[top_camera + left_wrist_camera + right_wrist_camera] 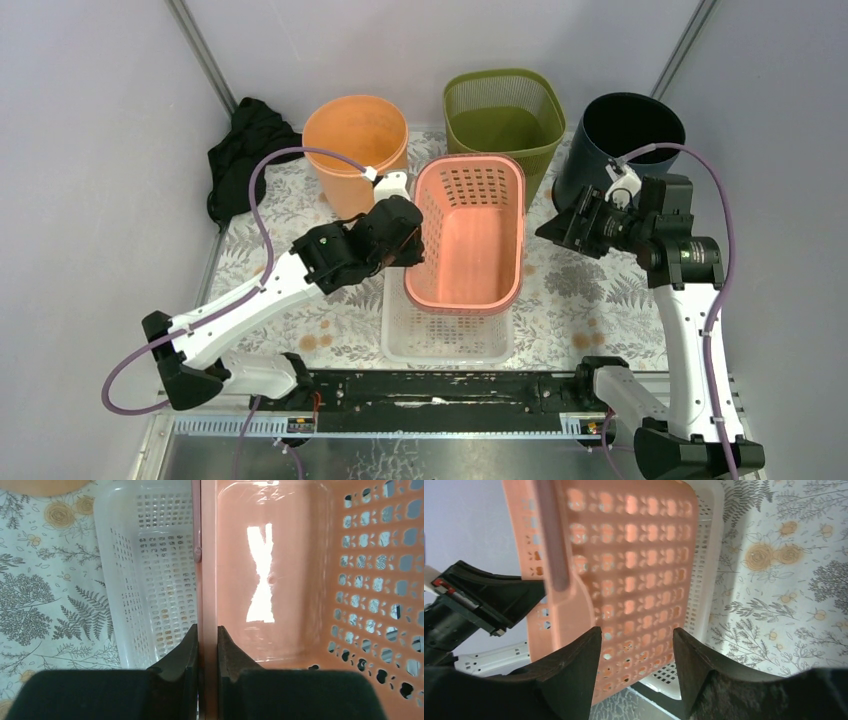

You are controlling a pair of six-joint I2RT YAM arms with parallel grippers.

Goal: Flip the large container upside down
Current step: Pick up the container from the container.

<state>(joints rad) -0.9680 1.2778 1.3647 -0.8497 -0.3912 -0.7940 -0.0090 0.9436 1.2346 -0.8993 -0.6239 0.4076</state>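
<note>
The left arm's fingers (pixel 186 652) are clenched on the left side wall of a salmon-pink perforated plastic basket (pixel 462 303), one finger outside the wall and one inside, at the rim. The left gripper (pixel 410 238) reaches this wall from the left.

The pink basket is held in the air above the middle of the tabletop (pixel 570 290), open side up. It hangs above a larger white perforated plastic basket (pixel 445 345), which lies beneath it and sticks out on the near side.

The right gripper (pixel 636 632) has its fingers spread and released, holding nothing. It hangs just right of the pink basket, facing its right wall and apart from it.

The tabletop is covered with a pale floral cloth. Along the far edge stand an orange plastic bucket (pixel 345 190) at the left, an olive-green mesh bin (pixel 500 76) at the centre and a dark round bin (pixel 575 165) at the right. A crumpled black cloth (pixel 250 140) lies at the far left corner.
</note>
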